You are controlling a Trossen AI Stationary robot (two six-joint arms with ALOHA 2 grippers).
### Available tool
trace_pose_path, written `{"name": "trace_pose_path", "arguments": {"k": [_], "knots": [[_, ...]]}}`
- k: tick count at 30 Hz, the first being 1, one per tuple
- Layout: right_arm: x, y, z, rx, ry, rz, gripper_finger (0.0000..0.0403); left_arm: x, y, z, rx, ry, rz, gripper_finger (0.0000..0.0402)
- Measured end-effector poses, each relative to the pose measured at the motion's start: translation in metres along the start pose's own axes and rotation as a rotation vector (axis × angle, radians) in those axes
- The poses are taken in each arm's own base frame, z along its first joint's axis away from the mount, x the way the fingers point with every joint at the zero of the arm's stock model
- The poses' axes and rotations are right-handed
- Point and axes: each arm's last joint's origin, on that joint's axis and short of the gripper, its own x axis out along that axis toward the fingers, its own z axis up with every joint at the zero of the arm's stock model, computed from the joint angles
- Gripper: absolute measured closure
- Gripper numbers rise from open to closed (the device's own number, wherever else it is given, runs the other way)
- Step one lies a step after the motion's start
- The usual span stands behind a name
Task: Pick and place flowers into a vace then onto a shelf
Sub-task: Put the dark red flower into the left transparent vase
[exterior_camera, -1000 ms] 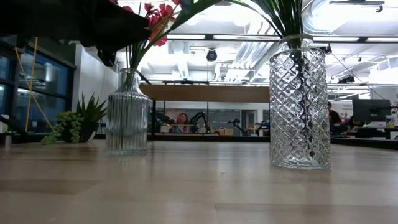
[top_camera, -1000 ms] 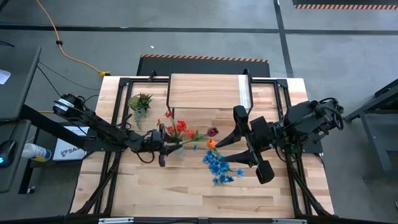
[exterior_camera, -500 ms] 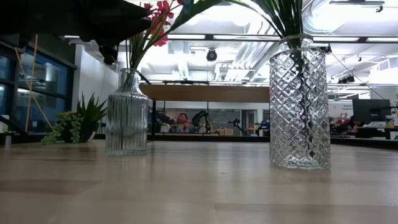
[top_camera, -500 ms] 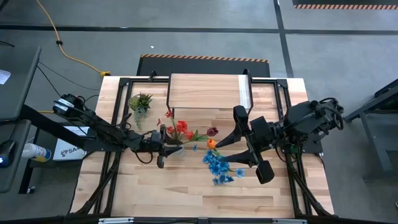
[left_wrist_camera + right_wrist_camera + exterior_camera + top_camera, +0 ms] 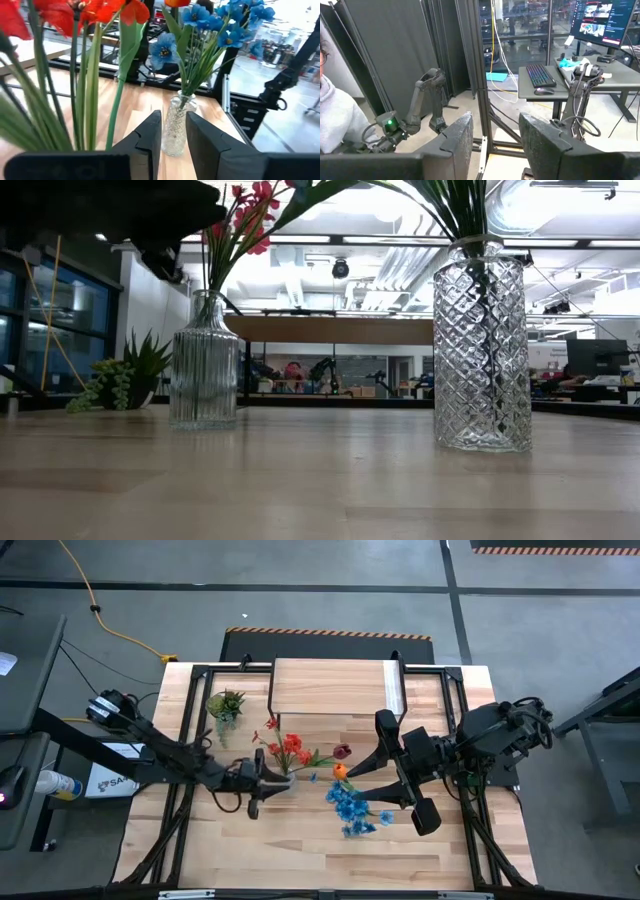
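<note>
A ribbed glass vase (image 5: pixel 204 360) holds the red flowers (image 5: pixel 290 748) by their stems. A diamond-cut vase (image 5: pixel 482 345) holds the blue flowers (image 5: pixel 350 805) and the orange tulip (image 5: pixel 340 771). The dark pink bud (image 5: pixel 343 751) shows between the two bunches. Both vases stand on the tabletop. My left gripper (image 5: pixel 272 778) is slightly open and empty, just left of the red flowers' stems (image 5: pixel 85 100). My right gripper (image 5: pixel 360 782) is open, above and right of the blue flowers; its wrist view (image 5: pixel 495 145) shows nothing between the fingers. The shelf (image 5: pixel 335 687) stands at the far edge.
A small green potted plant (image 5: pixel 226 703) stands at the far left, left of the shelf. Bare wooden tabletop (image 5: pixel 300 850) lies on the near side of both vases. A person in a grey sleeve (image 5: pixel 335 120) shows beyond the table in the right wrist view.
My left gripper has drawn back a little from the ribbed vase toward the table's near-left. The red flowers' stems, which leaned toward the right, still lean that way in the vase.
</note>
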Motion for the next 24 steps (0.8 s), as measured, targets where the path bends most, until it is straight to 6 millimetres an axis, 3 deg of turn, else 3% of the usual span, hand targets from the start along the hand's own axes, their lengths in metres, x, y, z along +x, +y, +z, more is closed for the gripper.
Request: {"name": "trace_pose_path", "arguments": {"k": [8,15,24], "knots": [[0.000,0.000,0.000,-0.010,0.000,0.000,0.0251,0.010,-0.018,0.013,0.099,0.026,0.024,0.0292],[0.000,0.000,0.000,-0.018,0.000,0.000,0.0251,0.031,-0.032,0.033,0.298,0.217,0.174,0.0296],[0.003,0.001,-0.002,-0.027,0.009,0.017,0.0251,0.034,-0.033,0.043,0.366,0.268,0.302,0.0297]]}}
